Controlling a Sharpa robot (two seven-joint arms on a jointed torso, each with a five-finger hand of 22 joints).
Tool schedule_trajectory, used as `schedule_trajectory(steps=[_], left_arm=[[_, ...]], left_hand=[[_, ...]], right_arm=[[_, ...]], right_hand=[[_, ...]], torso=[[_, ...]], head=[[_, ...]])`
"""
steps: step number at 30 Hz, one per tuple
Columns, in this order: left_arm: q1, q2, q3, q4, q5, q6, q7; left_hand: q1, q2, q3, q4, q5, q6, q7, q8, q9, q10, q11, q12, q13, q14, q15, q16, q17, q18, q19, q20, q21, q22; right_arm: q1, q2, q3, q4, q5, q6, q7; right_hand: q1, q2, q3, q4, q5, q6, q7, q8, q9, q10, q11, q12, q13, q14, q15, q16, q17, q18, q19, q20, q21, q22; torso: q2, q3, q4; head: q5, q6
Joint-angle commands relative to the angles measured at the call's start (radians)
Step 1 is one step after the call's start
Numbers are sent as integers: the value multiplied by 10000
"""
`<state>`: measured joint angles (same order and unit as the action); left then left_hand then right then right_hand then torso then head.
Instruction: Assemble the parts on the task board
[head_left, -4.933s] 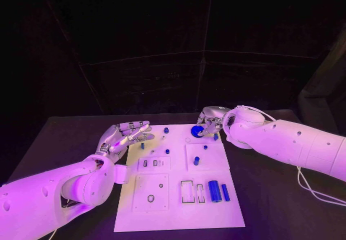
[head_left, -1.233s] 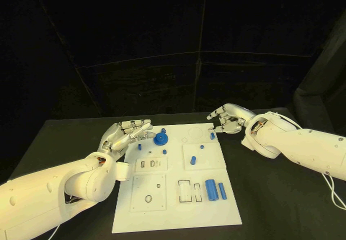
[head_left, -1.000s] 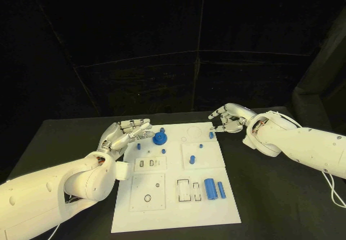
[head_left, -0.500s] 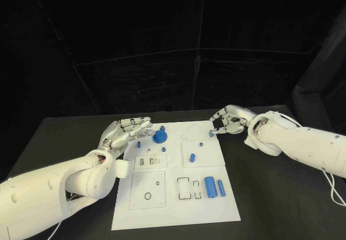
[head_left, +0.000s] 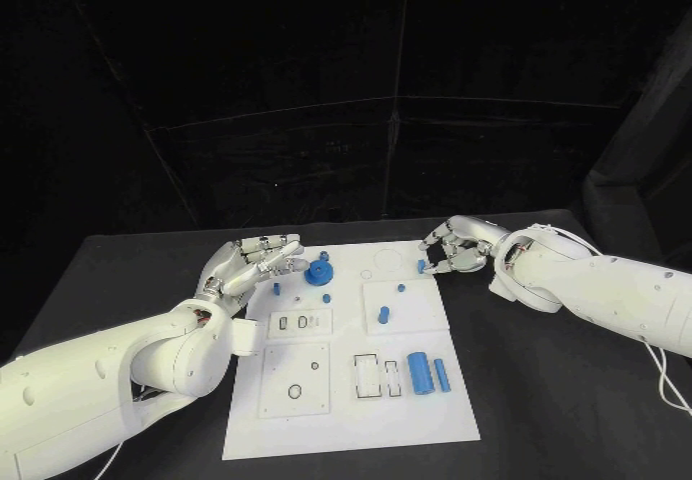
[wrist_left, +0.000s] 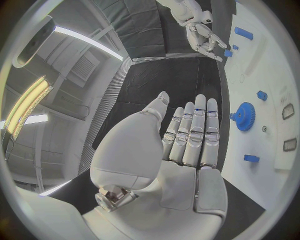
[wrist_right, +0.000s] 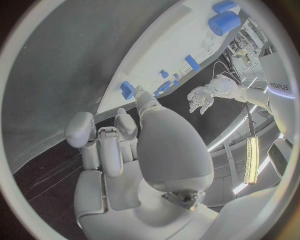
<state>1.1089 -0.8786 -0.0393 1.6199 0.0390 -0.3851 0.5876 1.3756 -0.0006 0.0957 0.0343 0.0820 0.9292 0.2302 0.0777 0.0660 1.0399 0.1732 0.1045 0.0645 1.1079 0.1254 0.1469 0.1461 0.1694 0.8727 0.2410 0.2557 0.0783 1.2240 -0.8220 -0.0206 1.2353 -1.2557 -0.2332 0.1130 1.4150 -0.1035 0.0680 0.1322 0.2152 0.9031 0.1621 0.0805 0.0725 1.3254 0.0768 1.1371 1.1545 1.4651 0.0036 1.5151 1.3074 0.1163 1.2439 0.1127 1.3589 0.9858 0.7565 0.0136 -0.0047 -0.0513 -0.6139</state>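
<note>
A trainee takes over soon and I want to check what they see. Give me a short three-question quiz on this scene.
1. True or false: the left robot hand holds the blue gear.
2. Which has a fingertip at the small blue peg on the task board's far edge? A) left robot hand B) right robot hand C) neither
3. Fill in: the large blue cylinder lies near the board's ___ edge.
Key: 1 false, it is open beside the gear; 2 B; 3 right.

Head camera looks down; both wrist cameras share the task board (head_left: 353, 350).
</note>
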Motion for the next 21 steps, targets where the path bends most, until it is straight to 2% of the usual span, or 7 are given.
schedule_trajectory(steps=[1,12,21], left_arm=[[5,15,8,6,-68,136,86],[4,8,8,-7,-68,117,86],[5,-7,8,-7,-68,110,79]], left_hand=[[-20,92,-12,-74,-48,45,-9,-19,3,73,4,-35,3,52,34,-35,10,156,56,42,-46,-10],[-20,92,-12,-74,-48,45,-9,-19,3,73,4,-35,3,52,34,-35,10,156,56,42,-46,-10],[-20,92,-12,-74,-48,45,-9,-19,3,73,4,-35,3,52,34,-35,10,156,56,42,-46,-10]], right_arm=[[13,37,3,-20,-149,258,34],[0,174,3,-256,-334,418,-3],[-51,252,3,-325,-347,639,-26]], right_hand=[[58,106,9,-89,51,158,-23,89,23,32,-70,85,35,734,-68,-34,1120,-48,-30,-51,-62,15],[157,358,84,-215,-97,522,-89,209,40,217,-136,350,287,744,-126,-29,1154,-57,5,-106,-49,53],[183,419,118,-294,-149,710,-125,254,40,295,-168,466,397,755,-153,-13,1200,-67,37,-133,-30,98]], torso=[[5,0,4],[-6,-1,5],[1,6,6]], head=[[-11,-23],[-13,-66],[-9,-83]])
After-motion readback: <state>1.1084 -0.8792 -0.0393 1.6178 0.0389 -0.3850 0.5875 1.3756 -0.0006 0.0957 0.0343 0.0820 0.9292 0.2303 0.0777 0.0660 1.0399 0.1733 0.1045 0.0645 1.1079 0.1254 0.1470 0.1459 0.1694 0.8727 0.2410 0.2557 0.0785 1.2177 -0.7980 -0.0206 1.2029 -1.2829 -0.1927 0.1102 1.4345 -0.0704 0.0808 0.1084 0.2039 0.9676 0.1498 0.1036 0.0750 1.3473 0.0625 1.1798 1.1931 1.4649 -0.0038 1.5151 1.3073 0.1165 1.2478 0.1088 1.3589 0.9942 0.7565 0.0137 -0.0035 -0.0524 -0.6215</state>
